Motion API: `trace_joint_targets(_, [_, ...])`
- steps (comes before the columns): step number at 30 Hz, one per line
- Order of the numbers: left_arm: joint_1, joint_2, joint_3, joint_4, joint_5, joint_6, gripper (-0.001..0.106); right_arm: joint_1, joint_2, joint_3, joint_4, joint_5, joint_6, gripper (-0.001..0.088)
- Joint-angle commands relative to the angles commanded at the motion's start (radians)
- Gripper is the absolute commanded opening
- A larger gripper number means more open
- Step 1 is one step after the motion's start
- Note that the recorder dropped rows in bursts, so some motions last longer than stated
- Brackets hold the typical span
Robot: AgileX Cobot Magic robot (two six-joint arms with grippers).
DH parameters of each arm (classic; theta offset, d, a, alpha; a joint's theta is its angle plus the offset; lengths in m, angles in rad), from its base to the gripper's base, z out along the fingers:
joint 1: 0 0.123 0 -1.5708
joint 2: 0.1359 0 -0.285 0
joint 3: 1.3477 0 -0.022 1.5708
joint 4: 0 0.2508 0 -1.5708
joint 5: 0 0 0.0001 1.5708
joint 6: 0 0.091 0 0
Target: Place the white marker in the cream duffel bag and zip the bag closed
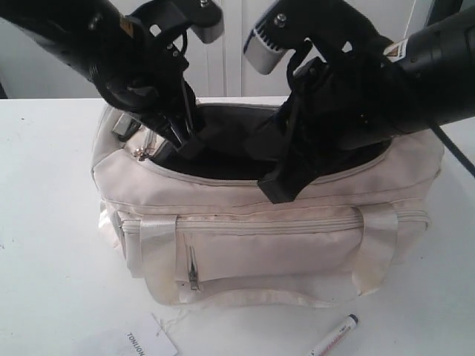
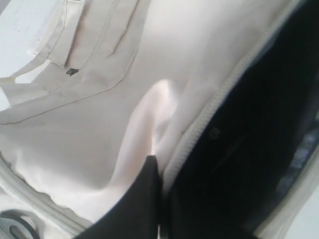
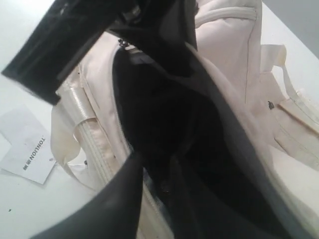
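Observation:
The cream duffel bag (image 1: 252,230) stands mid-table, its top zip undone and the dark lining (image 1: 223,137) showing. On the table in front of the bag, to the right, lies the white marker (image 1: 334,335), apart from both arms. My left gripper (image 1: 169,137) sits at the left end of the opening. Its jaws are shut on the bag's zip rim (image 2: 199,134), one finger (image 2: 139,204) outside the fabric. My right gripper (image 1: 271,174) straddles the front rim, one finger (image 3: 117,199) outside and the other inside the bag. A gap shows between them.
A white paper tag (image 1: 145,343) with black letters lies on the table in front of the bag, to the left. The bag's webbing handles (image 1: 156,245) hang down over the front pocket. White tabletop (image 1: 52,259) surrounds the bag.

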Motion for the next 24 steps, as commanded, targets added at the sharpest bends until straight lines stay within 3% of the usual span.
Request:
trace_joint_targets(5, [0.064,0.000,-0.002,-0.210,0.001,0.126,0.000,0.000,0.002,0.000,0.033,-0.007,0.000,0.0398])
trace_joint_targets(8, [0.071,0.000,-0.002,-0.231,0.001,0.145,0.000,0.000,0.002,0.000,0.092,-0.013,-0.025,0.0452])
trace_joint_targets(15, [0.071,0.000,-0.002,-0.239,0.012,0.145,0.000,0.000,0.002,0.025,0.205,-0.050,-0.136,0.0456])
trace_joint_targets(24, [0.071,0.000,-0.002,-0.247,0.021,0.140,0.000,0.002,0.002,0.115,0.384,-0.147,-0.388,0.0456])
